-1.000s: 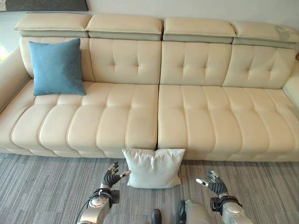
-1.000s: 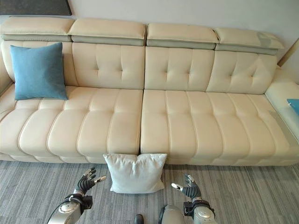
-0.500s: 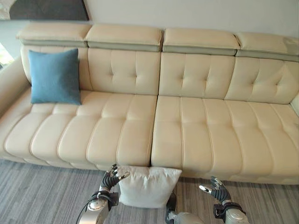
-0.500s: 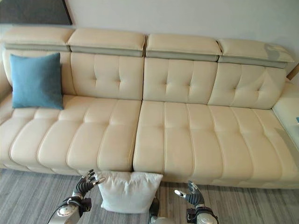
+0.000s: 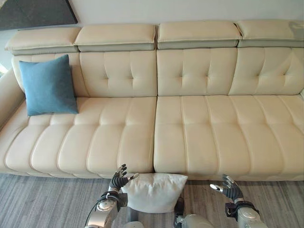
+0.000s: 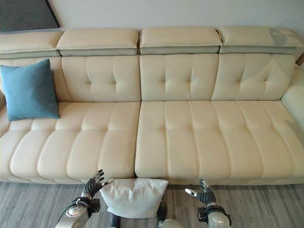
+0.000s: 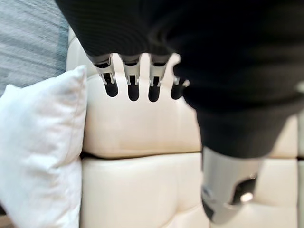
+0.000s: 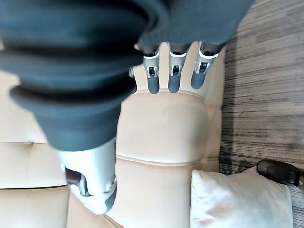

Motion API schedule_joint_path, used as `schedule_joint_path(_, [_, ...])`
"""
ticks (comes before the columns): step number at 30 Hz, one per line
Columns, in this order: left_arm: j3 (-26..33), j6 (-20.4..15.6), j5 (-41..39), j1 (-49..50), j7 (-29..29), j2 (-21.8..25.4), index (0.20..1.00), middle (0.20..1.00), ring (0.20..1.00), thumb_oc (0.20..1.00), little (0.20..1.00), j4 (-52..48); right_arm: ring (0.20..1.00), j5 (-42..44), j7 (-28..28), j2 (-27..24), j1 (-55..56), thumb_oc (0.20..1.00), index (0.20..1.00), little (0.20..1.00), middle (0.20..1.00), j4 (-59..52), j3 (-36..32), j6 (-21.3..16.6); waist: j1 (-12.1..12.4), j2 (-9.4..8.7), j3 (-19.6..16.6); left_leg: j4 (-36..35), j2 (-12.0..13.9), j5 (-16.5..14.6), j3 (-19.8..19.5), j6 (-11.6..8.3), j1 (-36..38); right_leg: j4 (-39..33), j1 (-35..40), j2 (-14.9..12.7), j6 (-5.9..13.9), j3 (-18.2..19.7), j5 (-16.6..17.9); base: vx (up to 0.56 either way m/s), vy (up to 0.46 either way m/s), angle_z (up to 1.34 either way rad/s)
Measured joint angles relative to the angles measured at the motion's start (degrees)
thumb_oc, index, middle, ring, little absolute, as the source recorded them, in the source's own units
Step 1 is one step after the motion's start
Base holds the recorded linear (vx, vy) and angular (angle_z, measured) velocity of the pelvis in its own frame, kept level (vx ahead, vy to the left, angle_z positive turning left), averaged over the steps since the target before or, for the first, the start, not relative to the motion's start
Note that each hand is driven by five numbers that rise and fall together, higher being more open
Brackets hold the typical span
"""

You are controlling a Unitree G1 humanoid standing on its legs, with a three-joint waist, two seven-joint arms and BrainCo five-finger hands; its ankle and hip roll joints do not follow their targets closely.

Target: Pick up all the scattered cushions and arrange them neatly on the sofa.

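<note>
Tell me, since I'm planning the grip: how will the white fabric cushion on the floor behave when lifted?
The white fabric cushion looks puffy and creased, so it is probably soft and light, denting under fingers. Its slack corners suggest it may sag if held by one edge. The left hand and right hand flank it, open.

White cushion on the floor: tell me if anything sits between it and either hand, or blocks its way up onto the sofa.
Nothing visible does. The white cushion leans on the sofa front, left hand beside it, right hand apart.

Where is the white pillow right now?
The white cushion is on the grey floor, leaning against the front of the sofa near its middle seam, between the left robot hand and the right robot hand.
</note>
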Motion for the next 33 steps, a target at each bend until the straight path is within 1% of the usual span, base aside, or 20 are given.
schedule_joint_path(2, [-0.12, 0.05, -0.01, 0.36, 0.0, 0.65, 1.0, 1.0, 1.0, 1.0, 1.0, -0.2, 1.0, -0.12, 0.38, 0.28, 0.49, 1.0, 1.0, 1.0, 1.0, -0.4, 1.03, -0.04, -0.09, -0.73, -0.16, 0.0, -1.55, -0.24, 0.45, 1.24, 0.03, 0.17, 0.01, -1.44, 0.85, 0.41, -0.47, 0.02, 0.199, -0.04])
schedule_joint_path(5, [-0.05, 0.16, -0.01, 2.52, 0.01, 2.42, 1.0, 1.0, 1.0, 1.0, 1.0, 0.2, 1.0, -1.15, 0.67, 2.76, 1.04, 1.0, 1.0, 1.0, 1.0, -0.1, 1.17, 0.7, 0.12, -2.74, -1.12, -0.01, -5.13, -0.83, 1.33, 3.94, -0.26, 0.18, -0.56, -4.95, 1.92, 1.54, 0.12, 0.0, 0.222, -0.06])
schedule_joint_path(6, [0.09, -0.1, -0.03, 2.98, 0.02, 2.71, 1.0, 1.0, 1.0, 1.0, 1.0, 0.86, 1.0, -1.29, 0.59, 3.38, 1.42, 1.0, 1.0, 1.0, 1.0, 0.77, 1.19, 0.58, 0.44, -3.38, -1.42, -0.02, -5.93, -0.82, 1.47, 4.09, -0.47, 0.18, -0.91, -5.73, 2.47, 1.6, 0.52, -0.06, 0.3, -0.16])
schedule_joint_path(7, [0.76, -0.32, -0.03, 0.08, 0.2, 2.92, 1.0, 1.0, 1.0, 1.0, 1.0, 9.5, 1.0, -2.2, -0.55, 6.56, -2.6, 1.0, 1.0, 1.0, 1.0, 9.72, 1.01, 1.01, 1.38, -5.78, 0.23, 0.13, -9.03, -0.64, 2.96, 6.22, -3.81, 0.22, -5.17, -8.81, 5.15, 2.51, 3.42, -0.31, 0.348, -0.18])
schedule_joint_path(9, [1.78, -0.81, -0.03, -0.09, 0.23, 2.71, 1.0, 1.0, 1.0, 1.0, 1.0, 11.9, 1.0, -2.07, -0.76, 7.56, -4.33, 1.0, 1.0, 1.0, 1.0, 12.91, 0.64, 0.87, 1.54, -7.02, 3.02, 0.87, -10.36, 0.41, 3.41, 6.79, -5.19, 0.27, -6.65, -10.47, 5.84, 2.56, 4.25, -0.31, 0.217, -0.1])
schedule_joint_path(10, [3.56, -2.88, -0.27, -7.5, 1.64, 1.95, 1.0, 1.0, 1.0, 1.0, 1.0, 24.1, 1.0, -1.33, -2.24, 7.46, -10.72, 1.0, 1.0, 1.0, 1.0, 21.99, 0.8, 0.49, 1.81, -8.31, 3.03, 4.86, -11.49, -0.43, 4.08, 7.56, -11.71, 0.92, -11.69, -11.94, 8.04, 2.7, 6.44, -0.08, 0.039, 0.05])
schedule_joint_path(11, [2.22, -1.01, -0.51, -15.0, 2.25, 3.12, 1.0, 1.0, 1.0, 1.0, 1.0, 33.45, 1.0, -0.29, -3.13, 7.32, -16.36, 1.0, 1.0, 1.0, 1.0, 27.11, 0.99, 1.54, 1.48, -9.55, 3.51, 7.04, -12.12, -1.24, 4.46, 8.12, -17.97, 0.3, -16.75, -12.33, 8.65, 3.55, 6.22, -0.06, 0.021, -0.04])
schedule_joint_path(12, [2.3, -0.98, -1.34, -16.64, 2.94, 4.58, 1.0, 1.0, 1.0, 1.0, 1.0, 32.08, 1.0, 0.23, -3.71, 7.2, -19.15, 1.0, 1.0, 1.0, 1.0, 25.91, 0.83, 1.39, 1.52, -9.78, 6.14, 6.78, -11.98, 1.1, 4.83, 8.42, -20.26, 0.32, -18.95, -12.06, 7.0, 4.0, 6.76, -0.11, 0.008, 0.14])
schedule_joint_path(13, [2.21, -1.01, -1.84, -18.09, 3.1, 5.33, 1.0, 1.0, 1.0, 1.0, 1.0, 31.35, 1.0, 0.32, -4.1, 6.9, -20.69, 1.0, 1.0, 1.0, 1.0, 25.14, 0.86, 0.93, 1.41, -9.57, 8.27, 6.54, -12.16, 1.89, 4.68, 8.47, -21.12, 0.32, -18.81, -12.01, 6.38, 4.6, 7.58, -0.12, -0.004, -0.09])
schedule_joint_path(15, [2.07, -2.14, -3.59, -22.59, 4.38, 5.37, 1.0, 1.0, 1.0, 1.0, 1.0, 31.58, 1.0, 3.15, -5.37, 6.95, -26.6, 1.0, 1.0, 1.0, 1.0, 26.55, 1.29, 0.4, 2.87, -9.27, 11.85, 7.75, -11.94, 1.93, 5.97, 8.31, -24.21, 0.31, -21.69, -12.01, 6.11, 5.46, 7.76, -0.13, -0.019, -0.18])
schedule_joint_path(16, [1.95, -2.44, -4.84, -25.71, 4.86, 5.26, 1.0, 1.0, 1.0, 1.0, 1.0, 31.63, 1.0, 4.66, -5.89, 6.7, -30.72, 1.0, 1.0, 1.0, 1.0, 26.86, 1.29, 0.0, 2.85, -8.47, 13.74, 8.95, -11.86, 1.56, 5.86, 7.76, -27.75, 0.32, -24.42, -11.95, 6.09, 5.46, 7.66, -0.15, -0.044, -0.04])
schedule_joint_path(18, [1.23, -3.37, -5.12, -32.28, 5.99, 6.14, 1.0, 1.0, 1.0, 1.0, 1.0, 29.51, 1.0, 6.08, -6.35, 6.58, -40.64, 1.0, 1.0, 1.0, 1.0, 26.3, 2.04, -0.76, 2.81, -8.01, 20.65, 12.04, -10.96, 1.63, 5.82, 7.03, -32.64, 0.36, -27.86, -11.02, 4.72, 5.65, 8.99, -0.17, -0.048, 0.04])
schedule_joint_path(20, [-2.79, -3.46, -6.37, -38.9, 7.26, 6.81, 1.0, 1.0, 1.0, 1.0, 1.0, 29.84, 1.0, 6.99, -8.44, 5.54, -47.67, 1.0, 1.0, 1.0, 1.0, 26.2, 5.67, -0.99, 2.24, -7.9, 22.01, 16.98, -9.24, 1.05, 5.02, 6.37, -41.4, 1.81, -34.77, -9.81, 3.86, 5.68, 9.66, -0.13, -0.037, 0.0])
schedule_joint_path(22, [-4.02, -3.74, -6.95, -44.29, 8.31, 7.11, 1.0, 1.0, 1.0, 1.0, 1.0, 29.59, 1.0, 7.05, -9.74, 4.48, -52.38, 1.0, 1.0, 1.0, 1.0, 24.66, 6.03, -1.84, 1.5, -7.83, 22.6, 19.74, -8.25, 1.16, 4.26, 6.41, -46.87, 4.32, -39.87, -9.0, 2.84, 5.52, 10.56, -0.07, -0.029, 0.02])
schedule_joint_path(23, [-6.04, -3.81, -7.03, -46.88, 9.07, 7.63, 1.0, 1.0, 1.0, 1.0, 1.0, 29.87, 1.0, 8.0, -10.9, 3.42, -54.61, 1.0, 1.0, 1.0, 1.0, 24.45, 7.58, -2.09, 1.4, -7.82, 22.6, 21.61, -7.71, 0.86, 4.15, 6.0, -49.8, 6.33, -42.98, -8.66, 2.73, 5.62, 10.35, -0.03, -0.039, -0.06])
schedule_joint_path(26, [-9.33, -4.75, -6.99, -53.32, 10.75, 8.43, 1.0, 1.0, 1.0, 1.0, 1.0, 29.71, 1.0, 9.71, -13.01, 1.7, -60.61, 1.0, 1.0, 1.0, 1.0, 23.88, 9.8, -3.97, 1.05, -7.7, 22.65, 23.05, -7.13, 0.69, 4.03, 5.67, -54.1, 8.73, -47.89, -8.18, 2.18, 6.43, 9.87, -0.01, -0.044, -0.09])
schedule_joint_path(28, [-12.23, -4.96, -6.78, -58.0, 12.73, 9.85, 1.0, 1.0, 1.0, 1.0, 1.0, 29.34, 1.0, 11.53, -14.68, 1.44, -64.07, 1.0, 1.0, 1.0, 1.0, 22.2, 11.77, -5.33, 0.24, -7.65, 22.67, 24.18, -6.88, 0.59, 3.56, 5.47, -57.66, 12.08, -52.4, -8.1, 0.94, 6.44, 8.11, 0.01, -0.008, 0.02])
schedule_joint_path(30, [-14.48, -5.07, -6.31, -62.02, 15.32, 9.81, 1.0, 1.0, 1.0, 1.0, 1.0, 27.41, 1.0, 13.74, -16.41, 1.49, -65.57, 1.0, 1.0, 1.0, 1.0, 17.99, 12.39, -6.7, -0.03, -7.59, 22.6, 26.13, -6.6, 0.68, 3.02, 5.26, -61.78, 15.63, -57.12, -8.08, 1.05, 6.48, 7.42, 0.04, -0.016, 0.05])
schedule_joint_path(31, [-14.52, -5.1, -6.14, -62.9, 16.05, 9.92, 1.0, 1.0, 1.0, 1.0, 1.0, 26.27, 1.0, 14.13, -17.38, 1.74, -66.03, 1.0, 1.0, 1.0, 1.0, 17.14, 12.28, -7.82, -0.22, -7.6, 22.6, 26.35, -6.6, 0.38, 2.89, 4.89, -63.12, 16.45, -58.67, -8.14, 0.69, 6.47, 6.33, 0.04, -0.017, 0.05])
schedule_joint_path(33, [-15.87, -5.31, -6.02, -65.43, 18.81, 10.15, 1.0, 1.0, 1.0, 1.0, 1.0, 25.77, 1.0, 14.68, -19.59, 1.07, -65.67, 1.0, 1.0, 1.0, 1.0, 14.8, 12.42, -10.71, -0.39, -7.61, 22.63, 28.34, -6.54, 0.77, 2.74, 5.08, -66.51, 19.63, -62.58, -8.29, 0.22, 6.74, 6.19, 0.04, -0.026, 0.04])
